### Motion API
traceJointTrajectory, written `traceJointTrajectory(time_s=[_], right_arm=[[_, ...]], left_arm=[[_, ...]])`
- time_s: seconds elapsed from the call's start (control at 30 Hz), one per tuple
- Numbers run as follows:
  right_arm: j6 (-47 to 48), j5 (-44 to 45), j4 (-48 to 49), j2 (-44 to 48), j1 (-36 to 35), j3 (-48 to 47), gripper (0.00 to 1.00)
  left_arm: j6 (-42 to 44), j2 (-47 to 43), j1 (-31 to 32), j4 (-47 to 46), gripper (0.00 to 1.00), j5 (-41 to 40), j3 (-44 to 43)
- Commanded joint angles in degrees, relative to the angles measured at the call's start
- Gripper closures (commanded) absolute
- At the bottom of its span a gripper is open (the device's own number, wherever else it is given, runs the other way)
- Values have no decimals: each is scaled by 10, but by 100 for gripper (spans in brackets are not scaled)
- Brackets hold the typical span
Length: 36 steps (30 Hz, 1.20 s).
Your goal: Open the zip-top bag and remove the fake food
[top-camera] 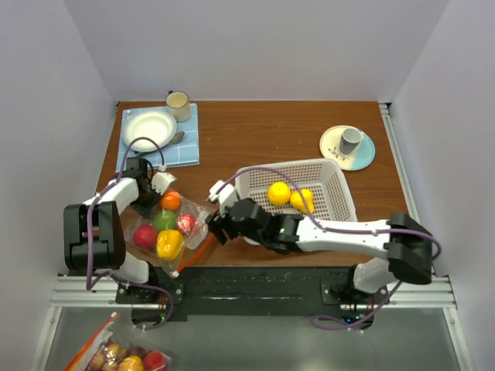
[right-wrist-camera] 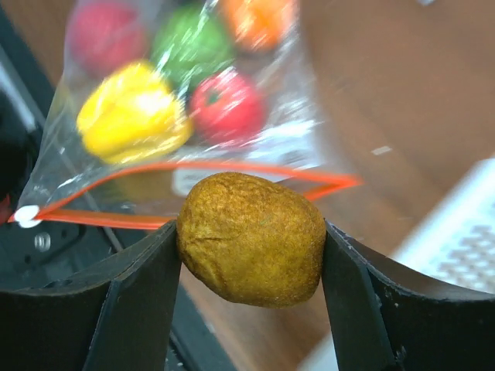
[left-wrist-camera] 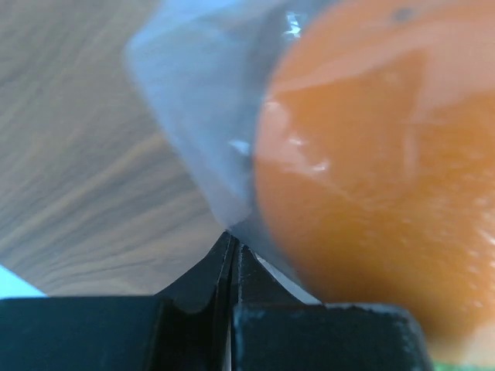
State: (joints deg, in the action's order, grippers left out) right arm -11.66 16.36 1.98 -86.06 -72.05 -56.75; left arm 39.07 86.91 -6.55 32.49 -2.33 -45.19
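Left fingers [left-wrist-camera: 193, 325]: you have them pressed together, with a fold of the clear crinkly plastic zip-top bag [top-camera: 172, 226] pinched at their tips.
Right fingers [right-wrist-camera: 363, 309]: you have them clamped on a brownish-yellow lumpy plastic food piece [right-wrist-camera: 251, 238], one finger on each of its sides.
Bag: it lies on the brown wooden tabletop [top-camera: 271, 131] between your two sets of fingers. Its far corner is in the left fingers.
Orange-red zip strip [right-wrist-camera: 193, 166]: it runs just beyond the right fingers. Its two lines bow apart, so the mouth gapes towards the held piece.
Held piece: it sits outside the bag, just in front of the mouth.
Food in the bag: a glossy orange round fruit [left-wrist-camera: 379, 185] lies right against the left fingers. Past the right fingers lie a yellow plastic pepper [right-wrist-camera: 131, 116], a small red speckled fruit [right-wrist-camera: 226, 104], a green round fruit [right-wrist-camera: 189, 46] and a red round fruit [right-wrist-camera: 104, 31].
White perforated plastic basket [top-camera: 336, 171]: it stands behind the right fingers and holds two yellow plastic fruits [top-camera: 279, 192].
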Motion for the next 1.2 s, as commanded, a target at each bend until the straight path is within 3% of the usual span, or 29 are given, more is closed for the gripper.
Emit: traceJointTrajectory(time_s=[0.0,0.07,0.13,0.17,0.2,0.27,0.43,0.57,0.63,0.73,0.77,0.83,1.17], right_arm=[[17,105,-59,67,76,30,65],[9,118,-66,82,98,43,71],[-3,129,-72,81,116,53,71],[-8,129,-85,75,119,52,66],[-8,112,-93,67,124,42,54],[-13,94,-107,49,123,32,2],[18,62,-109,56,106,2,1],[82,140,-105,19,-37,-31,1],[75,127,-87,3,-55,-35,1],[55,77,-57,-20,-79,-30,23],[52,73,-52,-28,-95,-31,37],[50,57,-37,-50,-110,-32,48],[45,41,34,-185,-111,-102,54]], left_arm=[[-30,28,2,-33,100,2,11],[-29,16,2,-27,100,7,12],[-29,8,1,-16,100,11,12],[-28,3,1,-11,100,19,12],[-30,-1,2,-6,100,21,11],[-36,-7,3,5,100,40,9],[-41,-18,7,28,100,65,9],[-23,-25,7,12,100,52,24],[-20,-19,7,8,100,46,27],[-18,-15,7,1,100,39,33],[-17,-14,7,-1,100,37,34],[-15,-12,7,-4,100,33,35],[-15,0,7,-5,100,28,34]])
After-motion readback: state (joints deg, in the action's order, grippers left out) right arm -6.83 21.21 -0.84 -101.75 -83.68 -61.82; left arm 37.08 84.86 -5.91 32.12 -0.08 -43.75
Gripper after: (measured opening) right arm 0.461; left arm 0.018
